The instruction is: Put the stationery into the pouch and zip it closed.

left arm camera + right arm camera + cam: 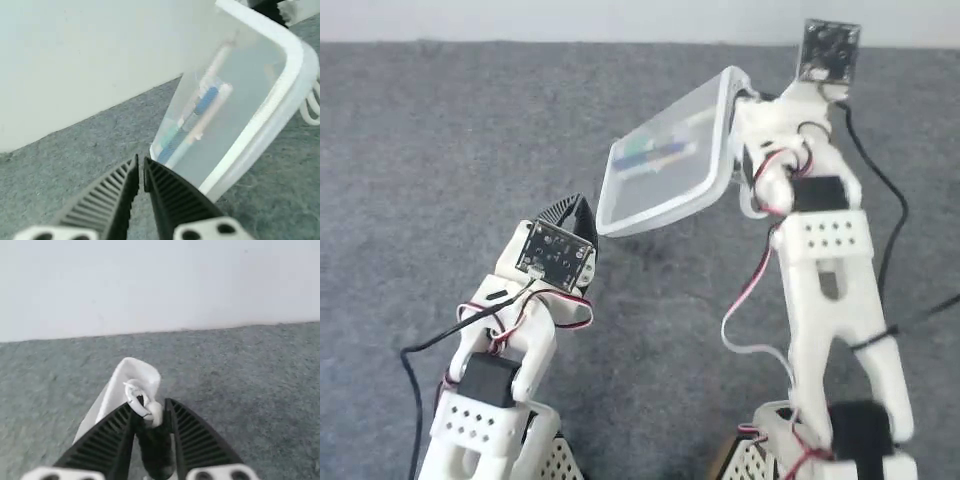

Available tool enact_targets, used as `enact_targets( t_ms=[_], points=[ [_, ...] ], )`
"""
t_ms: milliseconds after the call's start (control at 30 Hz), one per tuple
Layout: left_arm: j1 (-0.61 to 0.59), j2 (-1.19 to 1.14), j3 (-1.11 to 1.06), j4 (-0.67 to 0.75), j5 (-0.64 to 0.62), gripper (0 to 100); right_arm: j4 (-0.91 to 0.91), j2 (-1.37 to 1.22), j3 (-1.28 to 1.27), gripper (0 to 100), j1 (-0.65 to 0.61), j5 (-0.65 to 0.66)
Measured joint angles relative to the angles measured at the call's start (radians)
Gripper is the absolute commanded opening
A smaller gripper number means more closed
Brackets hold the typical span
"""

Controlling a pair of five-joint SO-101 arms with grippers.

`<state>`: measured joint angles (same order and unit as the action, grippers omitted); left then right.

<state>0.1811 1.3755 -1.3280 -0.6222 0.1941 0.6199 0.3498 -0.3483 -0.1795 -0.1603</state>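
The stationery [200, 111] is already lying inside the pouch [665, 195], so the zip looks like the step in hand. To do it well, the right gripper [149, 408] should probably be keeping its firm bite on the zip end. The left gripper [140, 163] should be taking the opposite corner and pulling straight along the white rim. That way the pouch is being stretched taut rather than twisted. A slack pouch would likely be letting the slider jam, and tilting it further risks the pens sliding toward any gap left open.

The right jaws are pinching the pouch's white edge, with a narrow gap between them filled by the fabric and something dark. The white cord loop is sitting just at their tips. It is not possible to tell whether the loop itself is being gripped.

The left jaws are pressed almost together, with only a thin slit between them. Their tips are sitting just beside the pouch's lower corner. They are not nipping any of it.

The pouch is hanging tilted from the right gripper, above the grey table [440, 150], between the two arms.
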Motion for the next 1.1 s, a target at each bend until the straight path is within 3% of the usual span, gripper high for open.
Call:
enact_targets(
  t_ms=[100, 900, 1100],
  points=[
    [0.0, 0.0, 0.0, 0.0, 0.0, 1, 0.0, 0.077, -0.068, 19.1, -0.038, 0.003],
    [0.0, 0.0, 0.0, 0.0, -0.021, 1, 0.002, 0.715, -0.423, 15.1, -0.189, 0.003],
    [0.0, 0.0, 0.0, 0.0, -0.021, 1, -0.037, 0.75, -0.456, 4.0, -0.183, 0.003]
  ],
)
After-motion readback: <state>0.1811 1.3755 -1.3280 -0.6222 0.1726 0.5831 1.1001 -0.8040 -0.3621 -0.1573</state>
